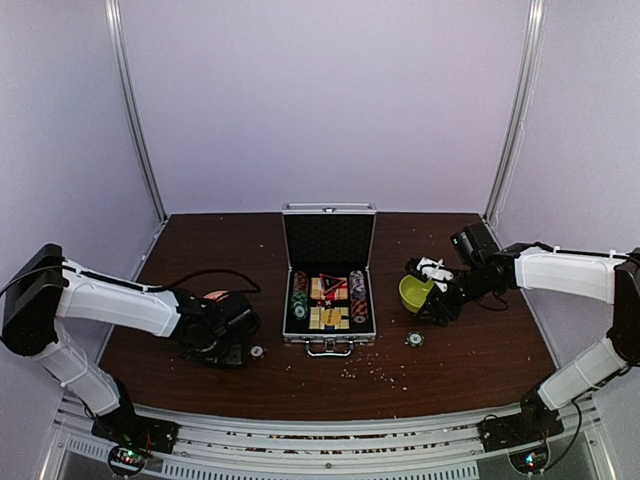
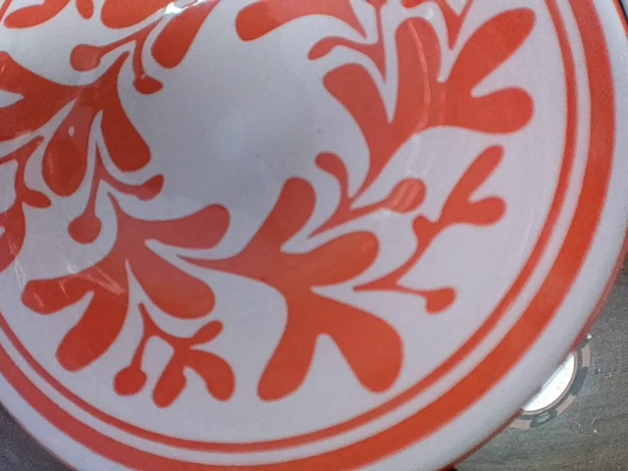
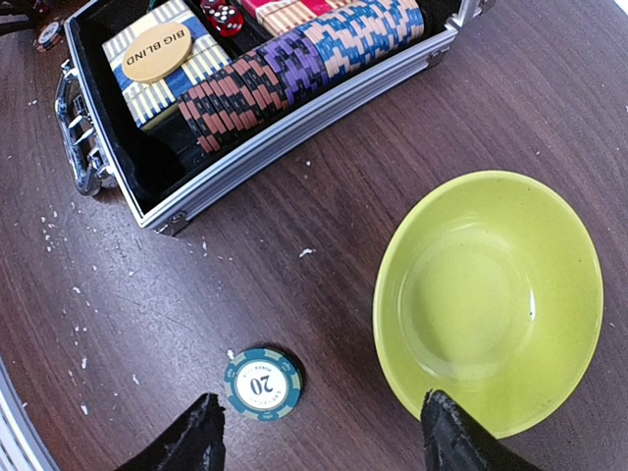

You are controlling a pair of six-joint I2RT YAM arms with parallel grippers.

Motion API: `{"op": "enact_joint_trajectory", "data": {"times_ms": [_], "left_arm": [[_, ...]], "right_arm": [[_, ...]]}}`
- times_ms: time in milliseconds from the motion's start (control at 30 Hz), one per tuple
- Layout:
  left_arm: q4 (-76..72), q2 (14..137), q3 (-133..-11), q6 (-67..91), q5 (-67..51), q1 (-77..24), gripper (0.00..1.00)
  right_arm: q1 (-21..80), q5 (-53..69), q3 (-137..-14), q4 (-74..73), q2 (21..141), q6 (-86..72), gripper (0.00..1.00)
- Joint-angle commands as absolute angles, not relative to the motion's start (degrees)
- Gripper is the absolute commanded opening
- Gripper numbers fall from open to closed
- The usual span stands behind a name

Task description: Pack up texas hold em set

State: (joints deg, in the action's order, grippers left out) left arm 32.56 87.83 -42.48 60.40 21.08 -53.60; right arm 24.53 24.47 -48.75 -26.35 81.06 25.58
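The silver case (image 1: 328, 343) lies open mid-table, its lid upright. It holds rows of striped chips (image 3: 294, 69), tan card decks (image 3: 147, 83), red dice (image 3: 224, 15) and a "BIG BLIND" button (image 3: 155, 52). A teal "20" chip (image 3: 261, 384) lies on the table in front of the lime-green bowl (image 3: 491, 299); my right gripper (image 3: 324, 446) hangs open just above it, its right finger (image 3: 453, 444) over the bowl's rim. My left gripper (image 1: 222, 335) hovers close over the red-and-white floral plate, its fingers hidden. Another chip (image 2: 549, 388) lies beside the plate.
Pale crumbs (image 1: 375, 375) are scattered over the dark wooden table in front of the case. A black cable (image 1: 200, 275) runs behind the left arm. The metal frame rail (image 1: 330, 425) borders the near edge.
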Motion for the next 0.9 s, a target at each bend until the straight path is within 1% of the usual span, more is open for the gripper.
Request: {"op": "enact_joint_trajectory", "data": {"times_ms": [0,67,267,300,367,633,867], "left_arm": [[28.48,87.81,-41.09,61.19,23.08,-53.17,0.38],[28.14,88.1,-41.34,61.08,23.62,-53.18,0.36],[26.81,88.8,-41.89,59.96,24.4,-53.18,0.34],[26.81,88.98,-42.04,59.75,24.43,-53.17,0.33],[26.75,89.53,-42.38,59.43,24.12,-53.17,0.26],[26.74,90.87,-44.15,56.82,21.43,-53.73,0.14],[31.12,91.11,-46.78,52.55,16.32,-56.94,0.13]], "right_arm": [[25.05,24.96,-49.66,-26.58,81.47,26.13,0.7],[25.05,24.95,-49.63,-26.62,81.56,26.1,0.69],[25.05,24.88,-49.71,-26.62,81.85,26.1,0.7],[25.03,24.87,-49.74,-26.61,81.89,26.1,0.7],[25.05,24.87,-49.74,-26.63,81.96,26.1,0.69],[25.14,24.74,-49.74,-26.72,82.25,26.2,0.7],[25.14,24.87,-49.74,-26.81,82.26,26.19,0.7]]}}
